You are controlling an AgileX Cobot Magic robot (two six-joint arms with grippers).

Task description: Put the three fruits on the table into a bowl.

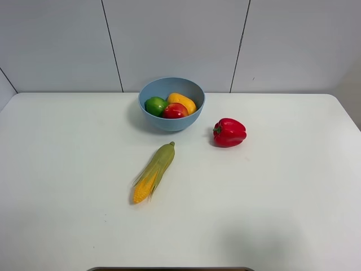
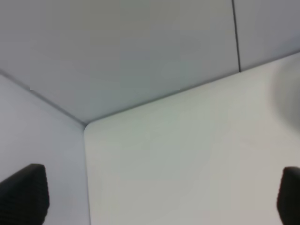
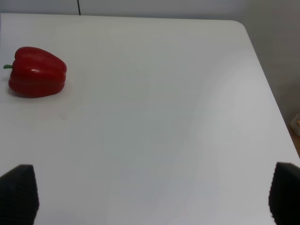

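Observation:
The light blue bowl (image 1: 171,88) stands at the back middle of the white table (image 1: 282,186). Inside it lie a green lime-like fruit (image 1: 155,105), a yellow-orange mango-like fruit (image 1: 182,101) and a red apple-like fruit (image 1: 175,110). Neither arm shows in the exterior high view. My left gripper (image 2: 161,197) is open over a bare corner of the table (image 2: 187,154), its dark fingertips (image 2: 26,192) far apart with nothing between them. My right gripper (image 3: 152,197) is open too, empty, above bare table (image 3: 164,140) well away from the bowl.
A red bell pepper (image 1: 229,132) with a green stem lies right of the bowl; the right wrist view shows the pepper (image 3: 37,71) as well. A corn cob in green husk (image 1: 153,172) lies in front of the bowl. Grey panelled walls (image 1: 180,39) back the table.

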